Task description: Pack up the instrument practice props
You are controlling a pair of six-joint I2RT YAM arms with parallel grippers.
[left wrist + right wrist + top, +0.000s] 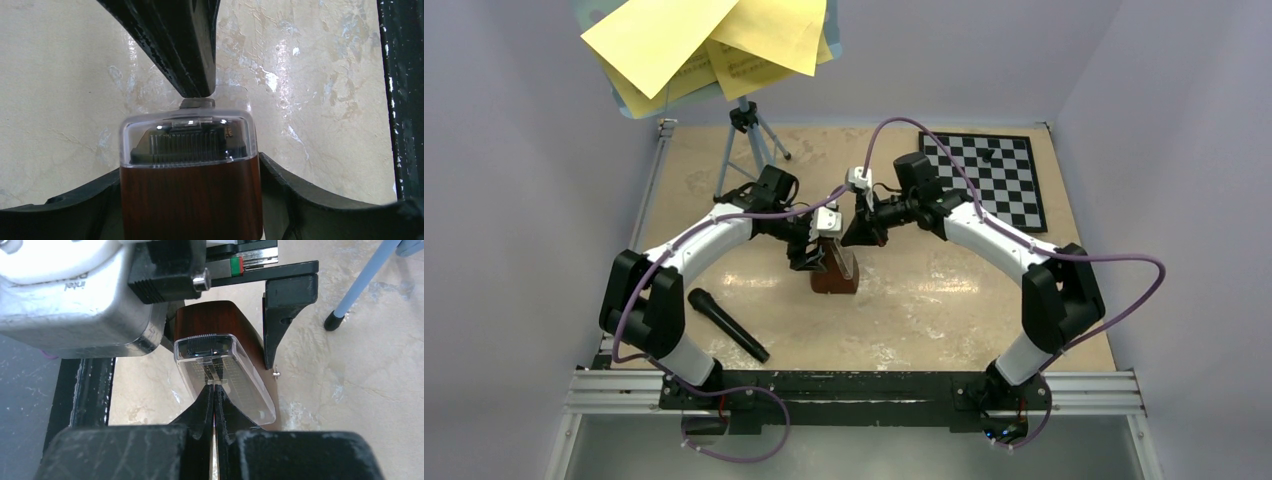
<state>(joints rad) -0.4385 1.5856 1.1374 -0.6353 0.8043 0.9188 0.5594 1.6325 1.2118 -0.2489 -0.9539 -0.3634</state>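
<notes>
Metronome (835, 272): brown wood-grain pyramid, clear front cover, upright on bench (944, 300), gripped between left pincer (816, 258) fingers; closed right pincer (215, 390) tips touch cover. Light-blue tripod music stand (746, 125): upright, well behind left pincer. Yellow pages (659, 40): overlapping atop stand.

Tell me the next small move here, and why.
Probably ease the right tool gently backward: its tips are shut at the small grey tab on the clear cover of the metronome, and the left tool clamps its body, so a light pull tests the pinch.
</notes>
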